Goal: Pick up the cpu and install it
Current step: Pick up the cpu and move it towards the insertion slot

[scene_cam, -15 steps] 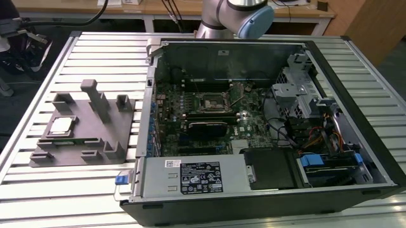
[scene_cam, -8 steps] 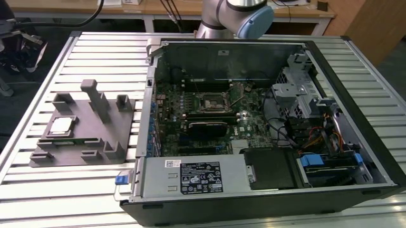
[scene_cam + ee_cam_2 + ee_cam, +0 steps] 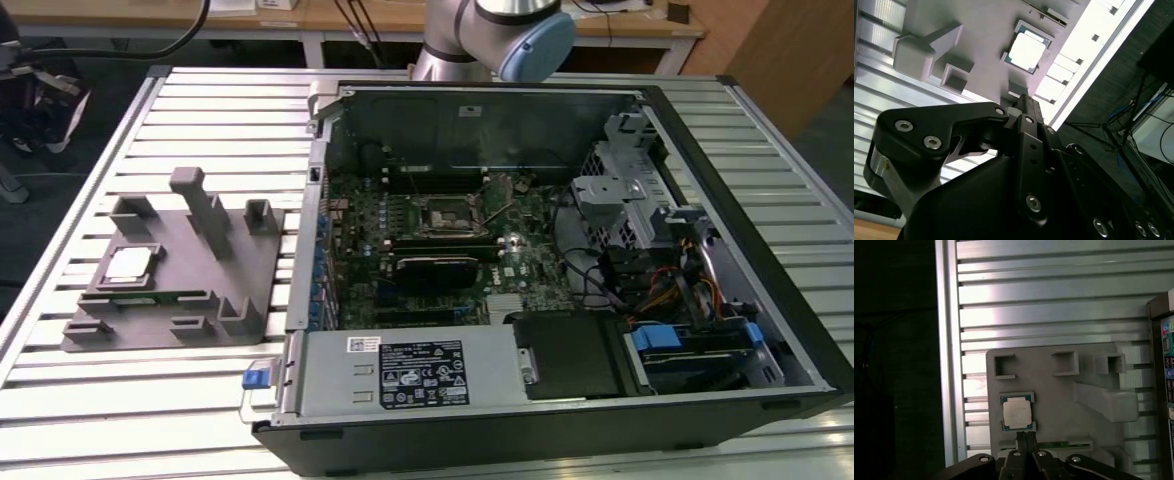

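Note:
The cpu (image 3: pixel 130 263), a small square chip with a pale silver top, lies flat in a recess of the grey moulded tray (image 3: pixel 200 290) at the exterior view's left. Both wrist views look down on the cpu (image 3: pixel 1017 413) (image 3: pixel 1026 51) on the tray (image 3: pixel 1054 405) (image 3: pixel 979 45). My gripper (image 3: pixel 1026 436) (image 3: pixel 1023 100) hangs well above the tray with its two black fingers pressed together and nothing between them. Its tip lines up just beside the chip's edge. The black-framed socket (image 3: pixel 447 212) sits on the motherboard inside the open computer case (image 3: pixel 561 250).
The case lies on its side on a slatted metal table (image 3: pixel 147 400), with the power supply (image 3: pixel 400 372) at the front and drive bays with cables (image 3: pixel 667 270) at the exterior view's right. The arm's blue-capped joint (image 3: pixel 534 45) rises behind the case. The tray has raised blocks (image 3: pixel 200 200).

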